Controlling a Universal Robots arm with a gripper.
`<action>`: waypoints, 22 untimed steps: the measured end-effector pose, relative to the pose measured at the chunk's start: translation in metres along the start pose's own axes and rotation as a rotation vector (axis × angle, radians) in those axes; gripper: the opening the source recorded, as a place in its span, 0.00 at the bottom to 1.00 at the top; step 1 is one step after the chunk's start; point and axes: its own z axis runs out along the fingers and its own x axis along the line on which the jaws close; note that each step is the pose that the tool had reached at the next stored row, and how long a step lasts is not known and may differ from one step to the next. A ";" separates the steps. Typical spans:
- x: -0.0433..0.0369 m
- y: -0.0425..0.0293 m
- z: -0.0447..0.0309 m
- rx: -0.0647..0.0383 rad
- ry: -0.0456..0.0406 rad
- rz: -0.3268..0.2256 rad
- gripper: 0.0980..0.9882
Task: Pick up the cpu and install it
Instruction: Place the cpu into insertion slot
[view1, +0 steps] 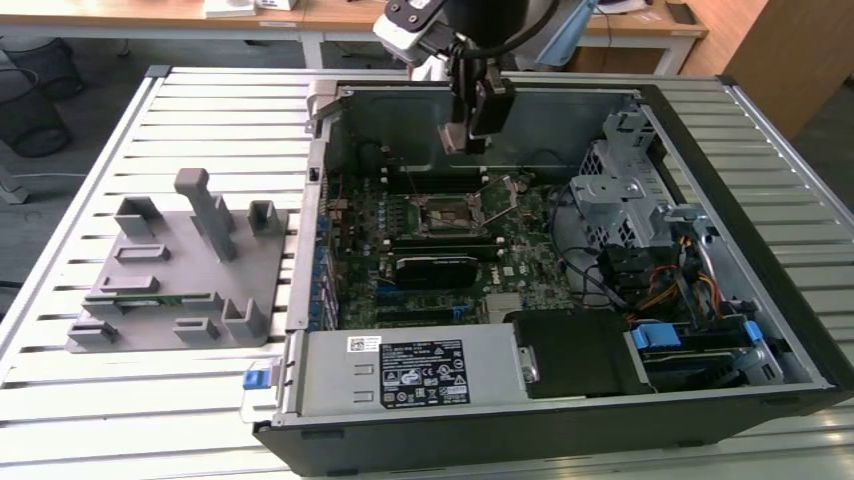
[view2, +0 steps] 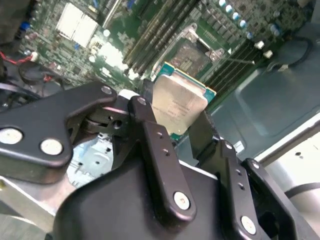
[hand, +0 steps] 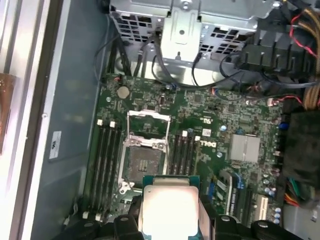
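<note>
On the exterior view's left, a grey plastic holder (view1: 180, 290) is sitting on the slatted table (view1: 200, 110), carrying a thin green memory stick (view1: 150, 297) in a near slot. To its right, an open computer case (view1: 561, 110) is lying on its side, holding the green motherboard (view1: 441, 290) with its empty CPU socket (view1: 451, 210). The gripper (view1: 467, 140) is hovering over the far half of the case, just beyond the socket. In the second wrist view its fingers (view2: 145, 117) are pinching the cpu (view2: 179, 102) by two opposite edges, closed only to the chip's width. The cpu is hanging in the air, well apart from the socket. Further right, a metal drive cage (view1: 621, 185) and bundled cables (view1: 667, 290) are filling the case.

The risk, as I judge it, is a tilted or rotated approach bending the socket pins. The chip could also catch the opened frame (hand: 148, 117), seen in the first wrist view, and slip from the narrow edge grip.
</note>
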 end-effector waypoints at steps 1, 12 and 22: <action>0.0020 0.0003 0.0019 0.000 0.0001 0.001 0.48; 0.0137 0.0044 0.0205 0.000 -0.0013 0.040 0.48; 0.0235 0.0061 0.0383 0.000 -0.0009 0.048 0.48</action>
